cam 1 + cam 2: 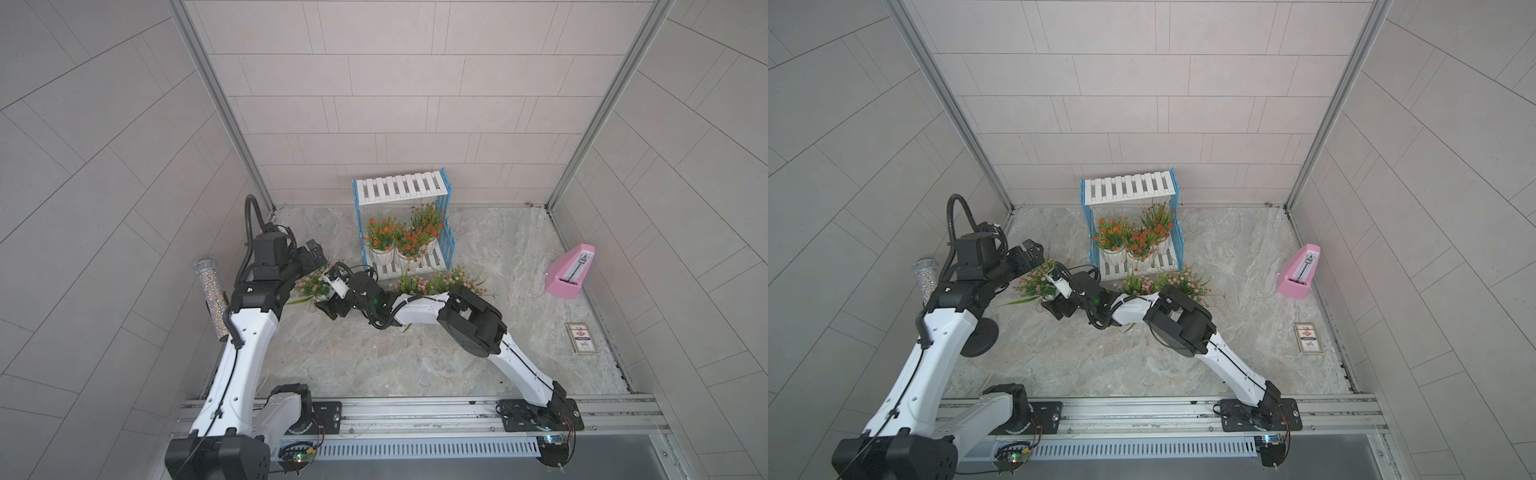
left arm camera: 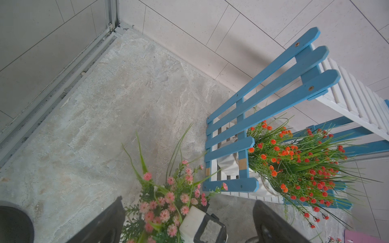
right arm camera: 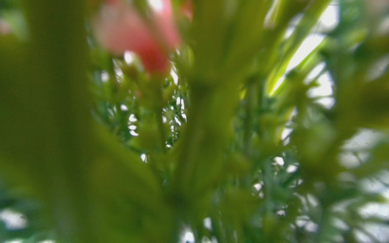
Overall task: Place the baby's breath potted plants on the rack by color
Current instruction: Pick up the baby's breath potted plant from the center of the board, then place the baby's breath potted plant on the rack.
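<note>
Marble bench point(image 1: 374, 353): red plants point(image 1: 399, 237) on rack point(image 1: 401, 189) lower shelf, 2 pink plants point(image 1: 440, 282) at rack front, lone pink plant point(image 1: 309, 284) w/ R fingers point(image 1: 332, 309) at its pot, closure can't tell; L fingers point(image 2: 109, 221) open nearby; advise gripping pot, not foliage.

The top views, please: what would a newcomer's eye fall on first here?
First, the blue-sided rack with white slatted shelves at the back, with three red-orange-blossomed plants in white pots crowded on its lower shelf. In front of it, pink-blossomed potted plants are on the marbled floor, and a pink metronome sits off to the right.
</note>
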